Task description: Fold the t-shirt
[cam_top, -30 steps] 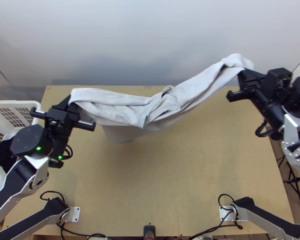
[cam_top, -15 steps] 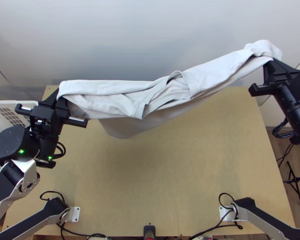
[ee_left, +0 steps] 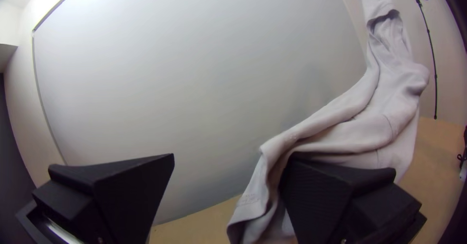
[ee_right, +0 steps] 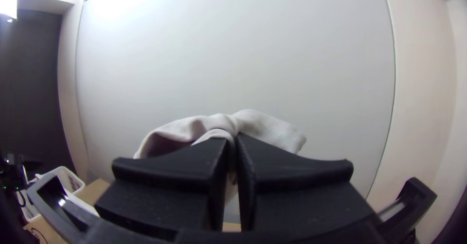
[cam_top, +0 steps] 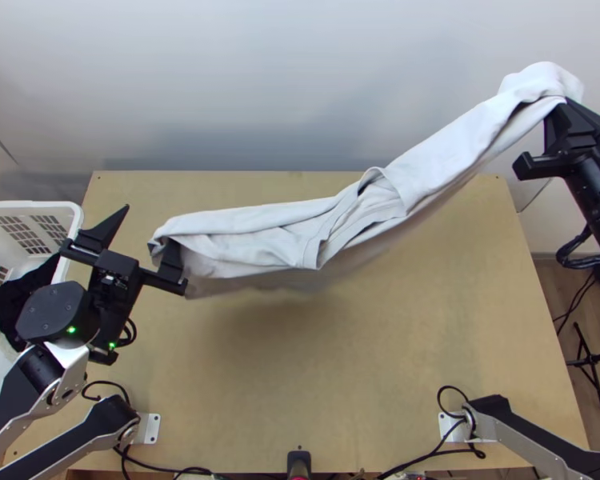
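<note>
From above, the t-shirt (cam_top: pixel 436 164) hangs in a bunched, slanting band over the table (cam_top: pixel 300 360), its higher end clamped in the right pincer (cam_top: pixel 558 110). Holding it high probably keeps the cloth off the wood so it can straighten before being laid down. The left pincer (cam_top: pixel 150 228) stands apart, the lower end against one finger.

The left wrist view shows the gap more plainly: cloth passes behind and beside that finger, perhaps just caught on it.

The right wrist view gives the firm grip, fingers pressed together on a gathered fold.
</note>
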Tool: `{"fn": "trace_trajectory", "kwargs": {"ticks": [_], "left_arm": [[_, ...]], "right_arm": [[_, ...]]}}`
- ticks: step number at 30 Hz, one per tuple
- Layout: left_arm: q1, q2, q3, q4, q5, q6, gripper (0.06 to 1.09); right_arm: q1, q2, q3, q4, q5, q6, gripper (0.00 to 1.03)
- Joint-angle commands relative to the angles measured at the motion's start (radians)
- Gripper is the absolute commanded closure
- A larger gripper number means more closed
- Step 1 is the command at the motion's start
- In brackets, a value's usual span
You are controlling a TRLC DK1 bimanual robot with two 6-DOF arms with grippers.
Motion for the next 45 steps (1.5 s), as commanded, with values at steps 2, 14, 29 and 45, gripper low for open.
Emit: {"fn": "trace_trajectory", "kwargs": {"ticks": [2, 14, 29, 45], "left_arm": [[-0.017, -0.008, -0.036, -0.008, 0.000, 0.002, 0.10], [-0.100, -0.003, 0.016, -0.085, 0.000, -0.014, 0.11], [-0.327, -0.063, 0.030, -0.337, 0.011, -0.010, 0.11], [-0.351, 0.092, 0.353, -0.802, 0.361, -0.291, 0.11]], "right_arm": [[0.039, 0.020, 0.016, 0.005, 0.000, 0.005, 1.00], [0.036, 0.079, 0.061, -0.006, 0.000, -0.013, 1.00], [0.045, 0.099, 0.026, -0.006, 0.001, -0.019, 1.00], [0.045, 0.128, -0.044, -0.006, 0.001, -0.021, 1.00]]}}
